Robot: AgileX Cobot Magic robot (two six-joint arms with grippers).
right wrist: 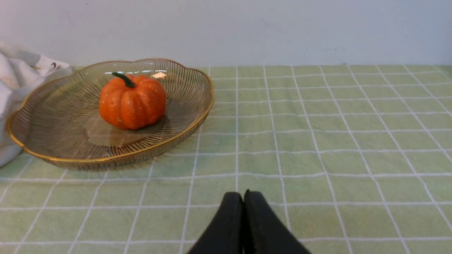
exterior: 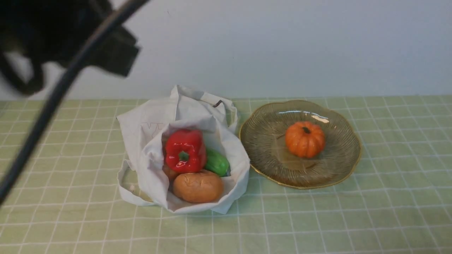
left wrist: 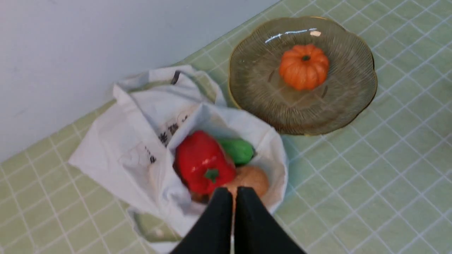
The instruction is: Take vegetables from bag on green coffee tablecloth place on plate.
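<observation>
The white bag (exterior: pixel 148 123) lies open on the green tablecloth (exterior: pixel 353 211). In it are a red bell pepper (exterior: pixel 185 150) and a green cucumber (exterior: pixel 217 163). The orange pumpkin (exterior: pixel 304 139) sits on the amber glass plate (exterior: pixel 268 141), to the right of the bag. My left gripper (left wrist: pixel 234 192) is shut and empty, hovering high above the table, well clear of the bag. My right gripper (right wrist: pixel 243 195) is shut and empty, low over the cloth to the right of the plate (right wrist: pixel 63 116) and pumpkin (right wrist: pixel 132 100).
A brown bread-like roll (exterior: pixel 197 186) lies at the front of the bag, and another brownish item is partly hidden under the pepper. The blurred left arm and cable (exterior: pixel 63 81) cross the upper left. A pale wall stands just behind the bag and plate.
</observation>
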